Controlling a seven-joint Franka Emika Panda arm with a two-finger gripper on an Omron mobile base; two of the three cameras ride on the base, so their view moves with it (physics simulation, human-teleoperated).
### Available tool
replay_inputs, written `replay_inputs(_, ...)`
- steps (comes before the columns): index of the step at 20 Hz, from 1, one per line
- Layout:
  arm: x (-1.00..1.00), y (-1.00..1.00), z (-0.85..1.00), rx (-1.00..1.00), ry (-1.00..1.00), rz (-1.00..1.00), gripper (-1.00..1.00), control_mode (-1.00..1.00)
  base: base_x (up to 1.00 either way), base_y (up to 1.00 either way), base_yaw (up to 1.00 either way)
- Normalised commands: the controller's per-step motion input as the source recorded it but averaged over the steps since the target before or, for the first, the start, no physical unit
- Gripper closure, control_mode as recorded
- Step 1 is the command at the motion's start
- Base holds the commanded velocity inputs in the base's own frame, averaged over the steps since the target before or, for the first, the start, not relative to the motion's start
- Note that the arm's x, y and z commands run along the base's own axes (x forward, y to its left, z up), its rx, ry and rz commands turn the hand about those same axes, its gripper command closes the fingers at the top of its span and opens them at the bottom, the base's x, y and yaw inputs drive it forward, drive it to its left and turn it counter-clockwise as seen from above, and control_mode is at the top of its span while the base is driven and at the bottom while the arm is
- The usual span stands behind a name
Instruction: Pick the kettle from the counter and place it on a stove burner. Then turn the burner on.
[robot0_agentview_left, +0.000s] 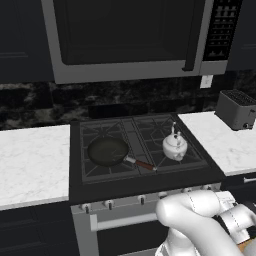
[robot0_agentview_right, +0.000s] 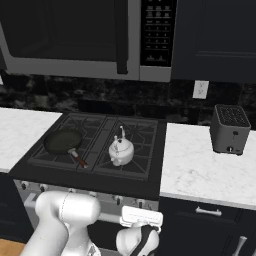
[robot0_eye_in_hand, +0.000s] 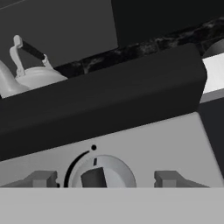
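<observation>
At the stove front, kettle (robot0_agentview_left: 175, 146) set on its burner (robot0_agentview_left: 172, 137) — hand faces a knob (robot0_eye_in_hand: 101, 174) awaiting turning; finger state unclear.

One kettle (robot0_agentview_left: 174, 146), one frying pan (robot0_agentview_left: 108, 152) and one toaster (robot0_agentview_left: 236, 109) sit beyond the jaws. One knob shows ahead of them.

kettle (robot0_eye_in_hand: 30, 74) half behind cooktop edge (robot0_eye_in_hand: 105, 105)

arm (robot0_agentview_left: 200, 220) folded low, elbow fwd | wrist (robot0_agentview_right: 140, 235) down | gripper state n/a
</observation>
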Motion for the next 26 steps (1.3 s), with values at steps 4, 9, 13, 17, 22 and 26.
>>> replay_inputs(4,0.0,-0.05,-0.02,0.0,-0.02,0.01,-1.0,-1.0,0.0,0.0,0.0)
replay_inputs(9,-0.03,-0.02,0.0,0.0,-0.02,0.01,-1.0,-1.0,0.0,0.0,0.0)
replay_inputs(13,-0.09,0.04,0.0,-0.01,-0.03,0.0,-1.0,-1.0,0.0,0.0,0.0)
replay_inputs(17,0.0,0.0,0.0,0.0,0.0,0.0,-1.0,-1.0,0.0,0.0,0.0)
replay_inputs(22,0.0,0.0,0.0,0.0,0.0,0.0,1.0,-1.0,0.0,0.0,0.0)
replay_inputs(26,0.0,-0.01,0.0,0.0,0.0,0.0,1.0,-1.0,0.0,0.0,0.0)
